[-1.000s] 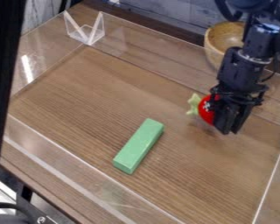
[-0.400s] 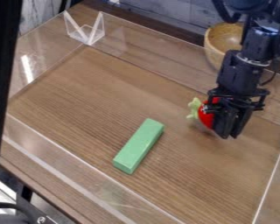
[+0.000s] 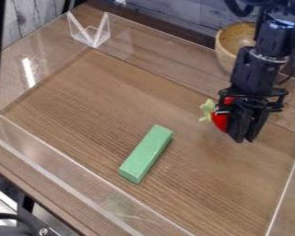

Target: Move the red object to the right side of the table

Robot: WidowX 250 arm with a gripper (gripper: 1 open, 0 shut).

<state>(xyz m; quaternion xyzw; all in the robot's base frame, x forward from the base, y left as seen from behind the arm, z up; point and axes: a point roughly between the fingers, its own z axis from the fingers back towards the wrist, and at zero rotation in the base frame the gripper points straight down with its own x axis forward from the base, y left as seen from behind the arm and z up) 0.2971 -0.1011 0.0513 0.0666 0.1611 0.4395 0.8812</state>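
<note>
The red object (image 3: 219,120) sits near the tabletop's (image 3: 100,118) right edge, and our tool (image 3: 241,127) is closed around it. We judge the step is nearly done: lower gently, then release without rolling it. The brown wood surface has a wooden bowl (image 3: 235,44) at its far right corner and a green block (image 3: 145,153) toward its near edge.

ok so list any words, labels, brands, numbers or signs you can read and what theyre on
No readable text anywhere in this view.
The green block shows no lettering.
The wooden bowl shows none either.
Any small marking on the dark arm would be too blurred to read.
</note>
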